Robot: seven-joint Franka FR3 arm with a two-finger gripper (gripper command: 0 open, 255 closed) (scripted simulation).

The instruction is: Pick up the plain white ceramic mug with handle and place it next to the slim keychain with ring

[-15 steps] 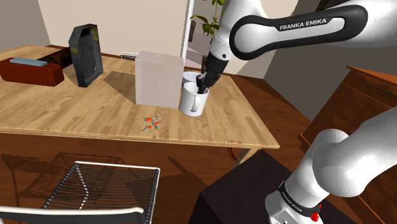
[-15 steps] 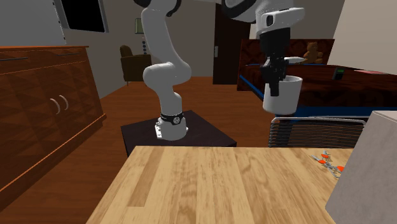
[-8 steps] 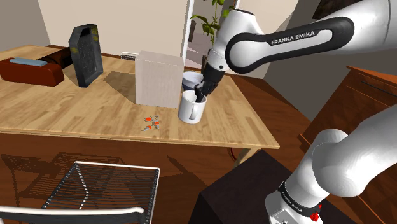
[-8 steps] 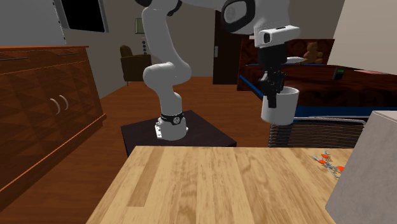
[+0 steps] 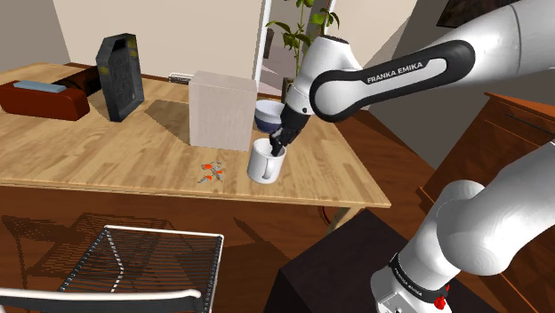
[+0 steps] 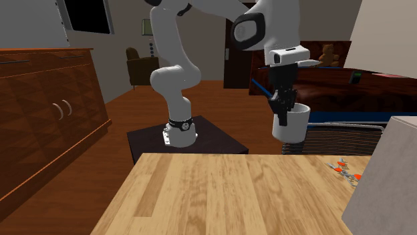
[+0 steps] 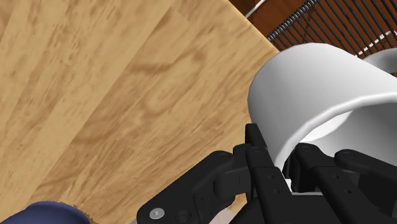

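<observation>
gripper clamped on mug rim | mug upright, near keychain | both toward desk edge facing stand | pale box nearby

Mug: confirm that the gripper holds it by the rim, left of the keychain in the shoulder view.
Wrong on the side. The gripper does hold the mug by the rim, but the shoulder view shows the mug to the right of the keychain, not the left.
</observation>
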